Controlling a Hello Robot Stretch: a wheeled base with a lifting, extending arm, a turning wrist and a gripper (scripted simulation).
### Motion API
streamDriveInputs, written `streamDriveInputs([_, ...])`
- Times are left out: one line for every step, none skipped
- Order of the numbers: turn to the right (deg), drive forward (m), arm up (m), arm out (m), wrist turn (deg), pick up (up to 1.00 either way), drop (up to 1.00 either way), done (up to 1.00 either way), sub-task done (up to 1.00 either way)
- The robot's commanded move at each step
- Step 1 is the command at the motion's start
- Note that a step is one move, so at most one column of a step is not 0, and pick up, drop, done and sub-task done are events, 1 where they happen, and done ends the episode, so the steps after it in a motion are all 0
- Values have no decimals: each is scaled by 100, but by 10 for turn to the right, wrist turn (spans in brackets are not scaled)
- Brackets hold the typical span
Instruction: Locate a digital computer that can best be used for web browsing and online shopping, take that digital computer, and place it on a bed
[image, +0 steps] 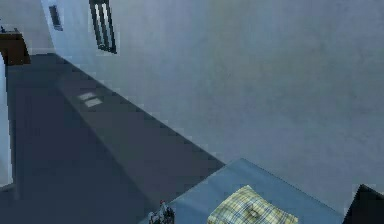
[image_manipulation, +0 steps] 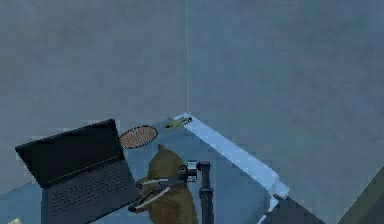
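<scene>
Teddy bear (image_manipulation: 174, 206) beside black laptop (image_manipulation: 82, 168)

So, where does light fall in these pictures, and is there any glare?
Forward view: two pale light patches lie on the dark floor, near the wall with the window; the checked pillow looks brightest. Arm side view: the walls are evenly dim; the laptop has a dark screen, without glare.
</scene>
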Motion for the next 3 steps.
streamDriveInputs([0, 0, -32, 0, 0, 0, 0, 0, 0])
streamDriveInputs([0, 0, 0, 0, 0, 0, 100, 0, 0])
streamDriveInputs([0, 0, 10, 0, 0, 0, 0, 0, 0])
